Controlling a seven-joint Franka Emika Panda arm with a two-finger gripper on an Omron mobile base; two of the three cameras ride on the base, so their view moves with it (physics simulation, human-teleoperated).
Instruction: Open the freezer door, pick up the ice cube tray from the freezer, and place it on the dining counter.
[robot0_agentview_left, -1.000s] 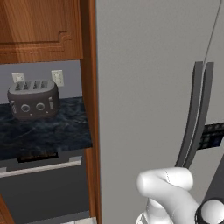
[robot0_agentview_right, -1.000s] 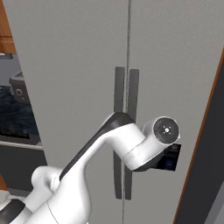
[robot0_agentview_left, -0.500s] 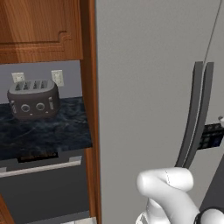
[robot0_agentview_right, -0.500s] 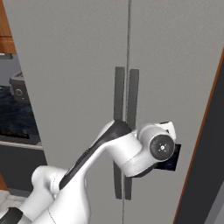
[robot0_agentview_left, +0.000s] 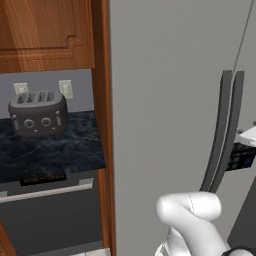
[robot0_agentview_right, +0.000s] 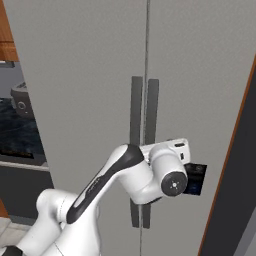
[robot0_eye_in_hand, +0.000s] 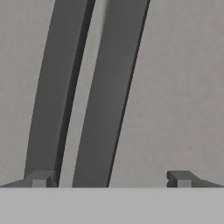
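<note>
The freezer (robot0_agentview_left: 165, 100) (robot0_agentview_right: 90, 75) stands with both light-grey doors shut, its two dark bowed handles (robot0_agentview_right: 136, 110) (robot0_agentview_left: 220, 135) side by side at the centre seam. My gripper (robot0_agentview_right: 196, 179) (robot0_agentview_left: 242, 156) hovers just in front of the handles at about mid-height, open and holding nothing. In the hand view the gripper (robot0_eye_in_hand: 110, 179) faces the door. The right-hand handle (robot0_eye_in_hand: 113, 87) lies between the fingertips, and the left fingertip (robot0_eye_in_hand: 39, 179) sits in front of the other handle (robot0_eye_in_hand: 57, 87). The ice cube tray is hidden behind the shut doors. The dining counter is out of view.
A toaster (robot0_agentview_left: 37, 114) stands on the dark marbled worktop (robot0_agentview_left: 50, 150) left of the freezer, under a reddish wooden cabinet (robot0_agentview_left: 45, 30). A dark oven front (robot0_agentview_left: 50, 210) is below. A reddish wooden panel (robot0_agentview_right: 235, 150) borders the freezer's right side.
The hand has dropped lower and shifted slightly left along the handles, drawing closer to the door. The jaws stayed open and the doors stayed shut.
</note>
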